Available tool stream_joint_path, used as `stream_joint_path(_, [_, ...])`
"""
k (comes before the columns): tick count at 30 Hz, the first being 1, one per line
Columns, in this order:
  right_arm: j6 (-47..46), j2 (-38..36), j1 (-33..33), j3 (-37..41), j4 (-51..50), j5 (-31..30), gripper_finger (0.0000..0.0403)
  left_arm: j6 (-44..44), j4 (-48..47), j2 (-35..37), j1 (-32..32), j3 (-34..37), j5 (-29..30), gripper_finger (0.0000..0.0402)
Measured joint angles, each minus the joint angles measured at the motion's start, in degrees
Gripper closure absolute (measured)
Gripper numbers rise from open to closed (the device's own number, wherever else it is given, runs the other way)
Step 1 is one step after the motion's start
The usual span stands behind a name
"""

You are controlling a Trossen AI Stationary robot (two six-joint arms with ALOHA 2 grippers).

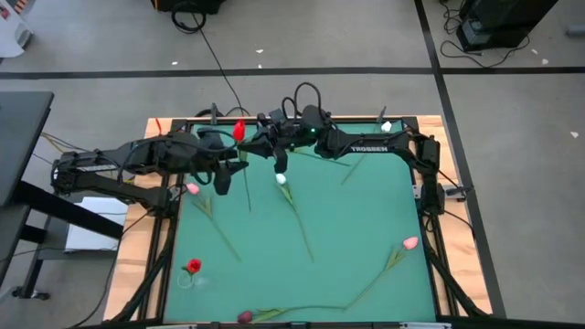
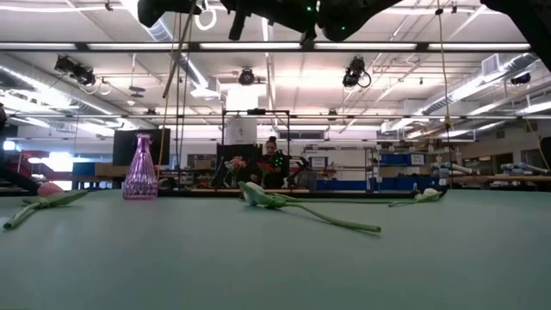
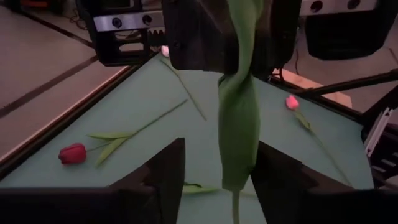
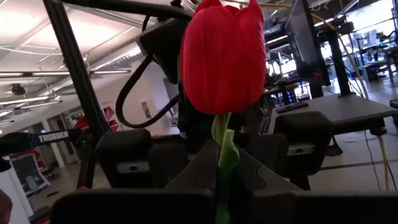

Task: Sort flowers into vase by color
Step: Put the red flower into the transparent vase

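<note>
We see both dark grippers up high at the back of the green table (image 1: pixel 366 210). The right gripper (image 4: pixel 219 163) pinches the thin green stem of a bright red tulip (image 4: pixel 222 56) (its head points up). The left gripper (image 3: pixel 214 165) has its fingers apart around the leaf.

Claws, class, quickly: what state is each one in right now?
Left claw: open around the green stem, not clamped.
Right claw: shut on the red tulip, just below its head.
</note>
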State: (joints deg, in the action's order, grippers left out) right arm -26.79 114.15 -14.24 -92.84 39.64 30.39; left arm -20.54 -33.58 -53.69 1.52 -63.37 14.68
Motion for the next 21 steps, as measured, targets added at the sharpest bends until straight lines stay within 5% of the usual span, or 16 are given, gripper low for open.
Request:
stream_joint_path(13, [-2.66, 0.0, 0.02, 0.0, 4.99, -2.74, 0.0362, 3.74, 2.5, 0.83, 0.0, 0.02, -0.07, 0.0385])
stream_joint_path(21, [-13.03, -0.27, -1.18, 0.01, 5.65, -8.89, 0.0285, 8.62, 0.6, 4.41, -0.91, 0.02, 0.07, 0.0391])
